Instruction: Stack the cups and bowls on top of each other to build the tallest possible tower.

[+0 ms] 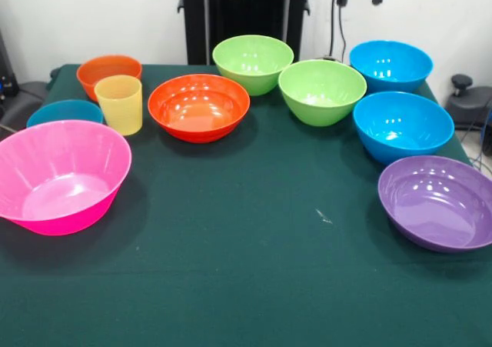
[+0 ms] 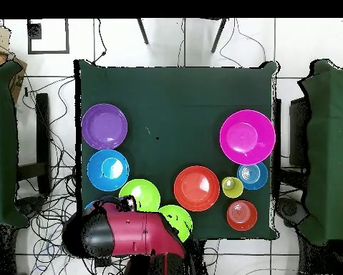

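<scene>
Every piece stands singly on the green table; no tower shows. The pale-yellow cup stands upright between a small blue bowl and the wide orange bowl. A small orange bowl sits behind the cup. The big pink bowl is at the near left. Two lime green bowls sit at the back, two blue bowls to their right, and the purple bowl at the near right. The red arm is drawn back over the table's edge; its gripper's fingertips show at the top edge of the front view.
In the overhead view the arm covers most of one blue bowl and the rim of a green bowl. Cables lie on the floor around the table. Other green-covered tables stand at both sides.
</scene>
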Controlling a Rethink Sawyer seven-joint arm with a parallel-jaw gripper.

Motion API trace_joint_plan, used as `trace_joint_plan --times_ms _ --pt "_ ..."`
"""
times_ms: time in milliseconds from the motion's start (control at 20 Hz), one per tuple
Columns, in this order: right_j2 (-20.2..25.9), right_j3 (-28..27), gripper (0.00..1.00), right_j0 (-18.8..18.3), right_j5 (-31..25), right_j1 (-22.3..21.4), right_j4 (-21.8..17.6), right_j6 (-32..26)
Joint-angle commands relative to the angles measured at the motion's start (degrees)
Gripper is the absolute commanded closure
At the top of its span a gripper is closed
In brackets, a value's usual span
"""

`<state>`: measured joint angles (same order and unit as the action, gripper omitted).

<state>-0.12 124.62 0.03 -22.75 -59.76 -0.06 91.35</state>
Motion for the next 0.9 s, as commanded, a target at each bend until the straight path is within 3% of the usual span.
trace_joint_plan --times_ms 50,600,900 --pt "0.34 -1.13 0.00 0.57 7.62 9.79 -2.95 10.07" --pt "-2.11 -2.55 0.00 2.28 15.37 17.49 -3.24 10.16" --pt "-1.97 -2.43 0.00 1.62 8.15 11.76 -2.21 8.08"
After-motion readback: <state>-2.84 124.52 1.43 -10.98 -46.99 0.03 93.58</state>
